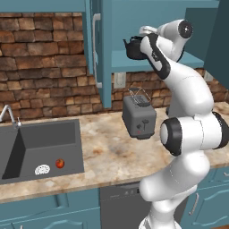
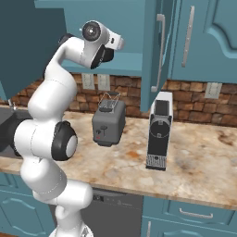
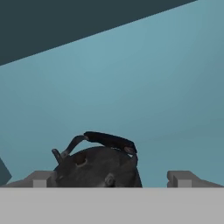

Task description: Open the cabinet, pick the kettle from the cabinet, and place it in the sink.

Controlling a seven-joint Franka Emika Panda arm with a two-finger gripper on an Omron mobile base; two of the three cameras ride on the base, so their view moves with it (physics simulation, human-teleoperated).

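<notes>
Two tool (image 3: 109,179) fingers spread wide, released, flanking kettle (image 3: 98,168) inside cabinet (image 1: 147,60).

Glossy white arm (image 1: 188,89) built of fat rounded segments, with black bands at the joints. Round white end caps sit in dark rings. The wrist cap is dark with a small white centre. Pale grey squared fingertips (image 3: 41,178).
</notes>
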